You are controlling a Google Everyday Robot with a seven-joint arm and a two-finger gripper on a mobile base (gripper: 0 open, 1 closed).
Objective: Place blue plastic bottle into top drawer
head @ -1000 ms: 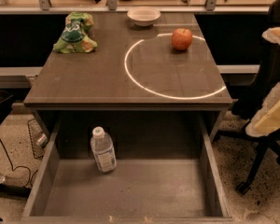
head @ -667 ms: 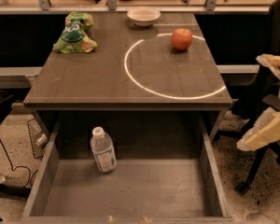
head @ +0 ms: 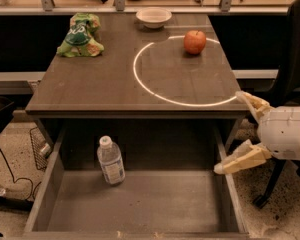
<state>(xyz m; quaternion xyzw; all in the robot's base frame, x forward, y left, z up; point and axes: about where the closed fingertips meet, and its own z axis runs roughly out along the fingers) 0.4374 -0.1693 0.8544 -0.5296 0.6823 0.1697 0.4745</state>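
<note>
RISK: a knock from the gripper [head: 228, 132], hanging just beside the right wall of the top drawer [head: 46, 186], could topple the upright blue plastic bottle [head: 110, 160] | GRIPPER: fingers spread wide, holding nothing | BOTTLE: clear, white cap, pale label, standing far-left inside the drawer

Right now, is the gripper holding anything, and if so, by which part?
Nothing is held. The gripper is at the right side of the drawer, open and empty. The bottle sits in the drawer, apart from the gripper.
</note>
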